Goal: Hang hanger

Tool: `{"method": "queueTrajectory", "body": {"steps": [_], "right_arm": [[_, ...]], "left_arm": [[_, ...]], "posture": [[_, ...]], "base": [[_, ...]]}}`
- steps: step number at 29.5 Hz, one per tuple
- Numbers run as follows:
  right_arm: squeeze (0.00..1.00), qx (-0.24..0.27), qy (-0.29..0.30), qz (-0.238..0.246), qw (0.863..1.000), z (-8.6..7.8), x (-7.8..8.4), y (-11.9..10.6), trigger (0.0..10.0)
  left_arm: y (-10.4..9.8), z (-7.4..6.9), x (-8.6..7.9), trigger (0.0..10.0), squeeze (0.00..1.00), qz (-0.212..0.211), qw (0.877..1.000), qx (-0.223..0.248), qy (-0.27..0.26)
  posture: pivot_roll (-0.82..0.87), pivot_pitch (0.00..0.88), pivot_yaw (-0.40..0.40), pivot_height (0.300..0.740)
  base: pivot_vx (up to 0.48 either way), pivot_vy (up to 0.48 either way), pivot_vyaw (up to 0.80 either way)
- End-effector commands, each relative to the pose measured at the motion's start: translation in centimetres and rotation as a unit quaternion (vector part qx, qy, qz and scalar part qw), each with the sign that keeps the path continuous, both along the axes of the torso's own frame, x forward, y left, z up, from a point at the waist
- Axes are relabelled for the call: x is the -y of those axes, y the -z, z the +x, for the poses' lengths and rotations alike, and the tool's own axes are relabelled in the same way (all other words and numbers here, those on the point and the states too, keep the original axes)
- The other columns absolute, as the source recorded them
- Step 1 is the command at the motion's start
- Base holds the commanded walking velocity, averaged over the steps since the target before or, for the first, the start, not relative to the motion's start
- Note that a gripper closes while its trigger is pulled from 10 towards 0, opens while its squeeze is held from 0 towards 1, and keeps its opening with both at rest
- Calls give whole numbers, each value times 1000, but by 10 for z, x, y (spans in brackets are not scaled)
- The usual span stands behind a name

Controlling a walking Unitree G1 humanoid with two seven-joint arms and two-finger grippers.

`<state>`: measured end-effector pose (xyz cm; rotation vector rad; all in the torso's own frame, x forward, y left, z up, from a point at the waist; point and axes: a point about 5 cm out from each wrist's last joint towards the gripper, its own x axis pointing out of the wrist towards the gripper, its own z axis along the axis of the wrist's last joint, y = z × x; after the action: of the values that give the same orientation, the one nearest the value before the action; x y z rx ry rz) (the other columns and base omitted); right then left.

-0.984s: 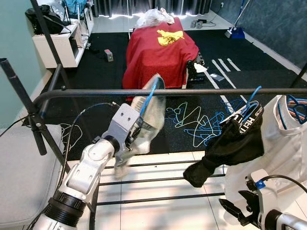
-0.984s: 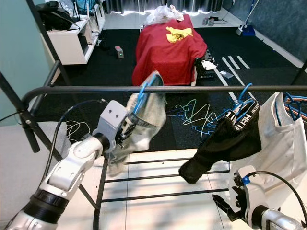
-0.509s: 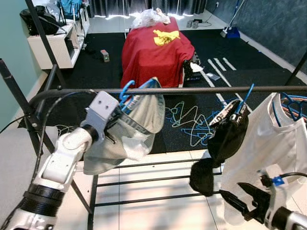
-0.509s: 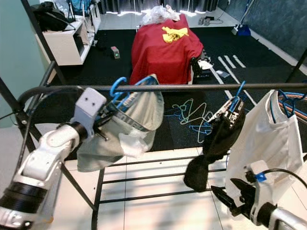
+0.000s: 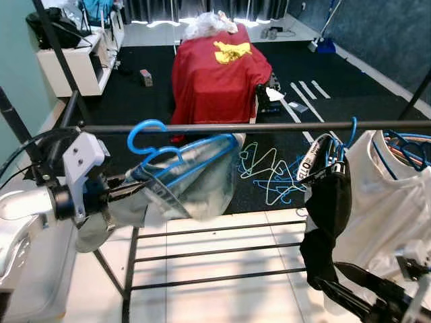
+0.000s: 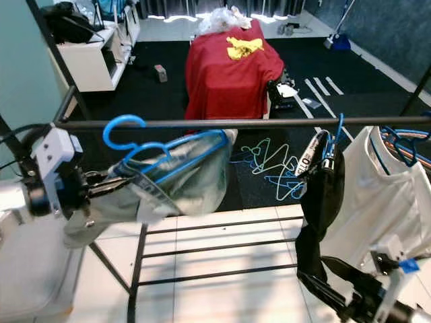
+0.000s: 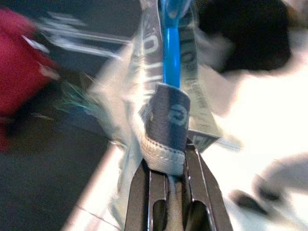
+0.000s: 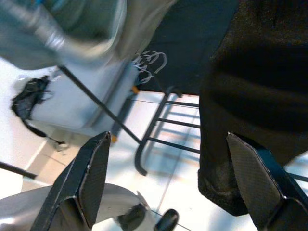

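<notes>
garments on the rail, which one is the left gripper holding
The grey garment on the blue hanger, leftmost along the rail. The left gripper pinches its waistband. The black garment and white shirt hang free further right.

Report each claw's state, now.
Left claw: closed on the grey shorts with the blue hanger.
Right claw: open, holding nothing.

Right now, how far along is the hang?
Done: black garment and white shirt already hang on the rail. In hand: left hand grips the grey garment on the blue hanger, hook at rail height. Left: whether the hook is over the rail can't be told; then release. Right hand idles open, low.
</notes>
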<state>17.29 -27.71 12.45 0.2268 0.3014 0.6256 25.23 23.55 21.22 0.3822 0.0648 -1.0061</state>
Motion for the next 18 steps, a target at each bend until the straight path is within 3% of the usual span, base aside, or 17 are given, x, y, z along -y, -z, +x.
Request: {"method": "queueTrajectory", "body": {"steps": [1,5,6,7,8,9,12,13,14,15,16,17,18], "right_arm": [[0,1,3,4,1000,1,-2,0,10000],[0,22,-13,27,999,8,-11,-9,10000],[0,29,-20,42,999,10,-15,-13,10000],[0,29,-20,42,999,10,-15,-13,10000],[0,33,-27,52,998,12,-20,-15,10000],[0,35,-37,66,997,14,-26,-16,10000],[0,34,-51,81,995,14,-33,-16,10000],[12,37,-83,128,988,12,-46,-20,10000],[12,37,-83,128,988,12,-46,-20,10000],[651,40,-91,146,984,11,-49,-22,10000],[651,40,-91,146,984,11,-49,-22,10000],[1000,45,-97,157,982,10,-50,-24,10000],[1000,45,-97,157,982,10,-50,-24,10000]], "left_arm": [[1,-6,0,0,0,11,999,-22,26],[14,-20,1,0,0,17,995,-74,67],[16,-24,1,3294,0,18,993,-88,79],[16,-24,1,3294,0,18,993,-88,79],[18,-26,1,4196,0,18,992,-92,84],[16,-25,3,9294,0,9,993,-84,87],[13,-25,7,10000,0,-2,993,-75,94],[2,-23,21,10000,0,-41,991,-49,115],[2,-23,21,10000,0,-41,991,-49,115],[-2,-23,26,10000,0,-53,990,-41,124],[-2,-23,26,10000,0,-53,990,-41,124],[-6,-24,30,10000,0,-68,988,-34,133],[-6,-24,30,10000,0,-68,988,-34,133]], "posture": [[-68,104,-41,740],[-65,104,-43,740],[-66,103,-43,740],[-66,103,-43,740],[-65,102,-44,740],[-62,101,-44,740],[-63,100,-44,740],[-61,95,-40,740],[-61,95,-40,740],[-61,95,-40,740],[-61,95,-40,740],[-62,94,-41,740],[-62,94,-41,740]], "base": [[0,0,0],[0,0,0],[0,0,0],[0,0,0],[0,0,0],[0,0,0],[0,0,0],[0,0,0],[0,0,0],[0,0,0],[0,0,0],[0,0,0],[0,0,0]]}}
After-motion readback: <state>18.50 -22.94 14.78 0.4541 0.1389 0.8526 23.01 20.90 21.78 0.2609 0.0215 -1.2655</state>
